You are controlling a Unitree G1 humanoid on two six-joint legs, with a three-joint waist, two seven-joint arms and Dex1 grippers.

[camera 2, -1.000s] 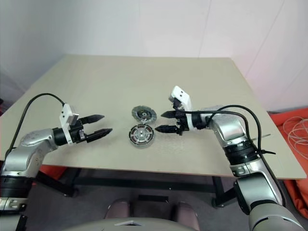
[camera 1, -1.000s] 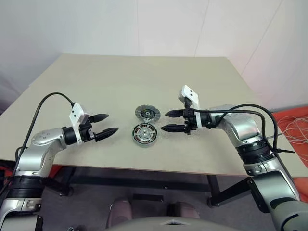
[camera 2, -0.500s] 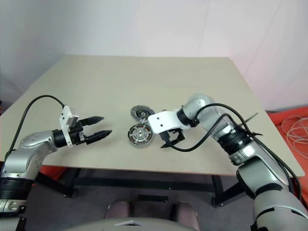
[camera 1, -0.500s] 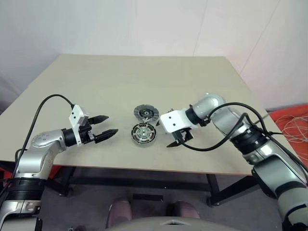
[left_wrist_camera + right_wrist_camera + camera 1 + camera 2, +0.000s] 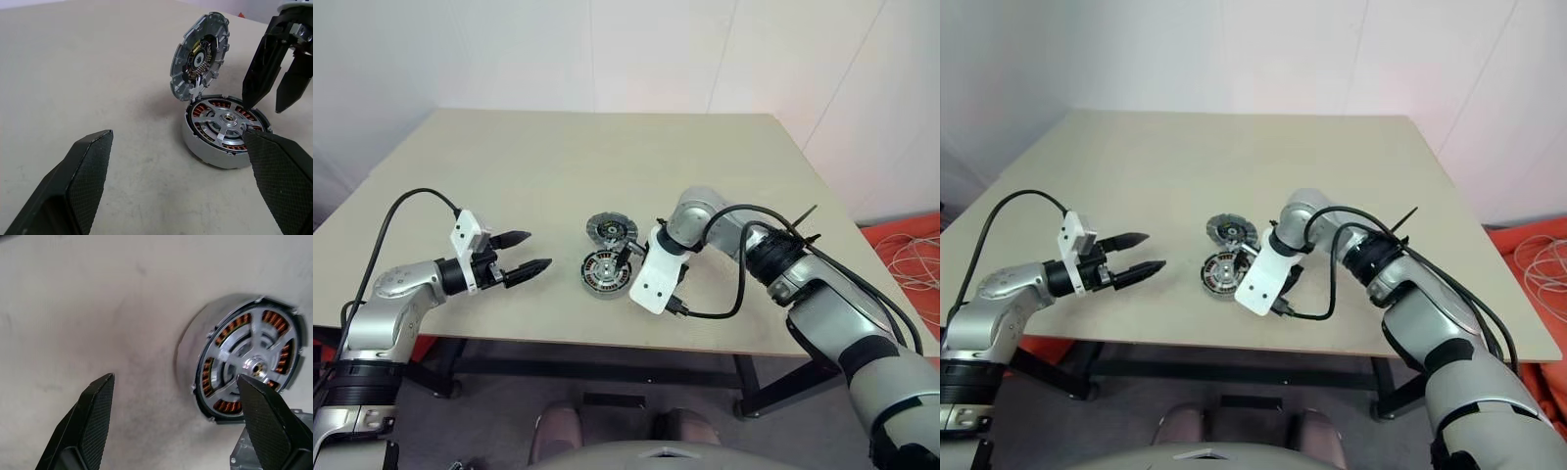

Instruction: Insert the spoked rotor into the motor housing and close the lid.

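While both tools (image 5: 530, 254) (image 5: 274, 73) stand spread, the spoked rotor (image 5: 226, 123) sits inside the motor housing (image 5: 205, 152), no writing legible.

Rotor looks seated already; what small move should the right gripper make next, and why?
Probably shift the right gripper, open and pointing down beside the motor housing, toward the lid and push it down. The spoked rotor already lies over the copper windings, and the lid stands tilted open at the housing's rim.
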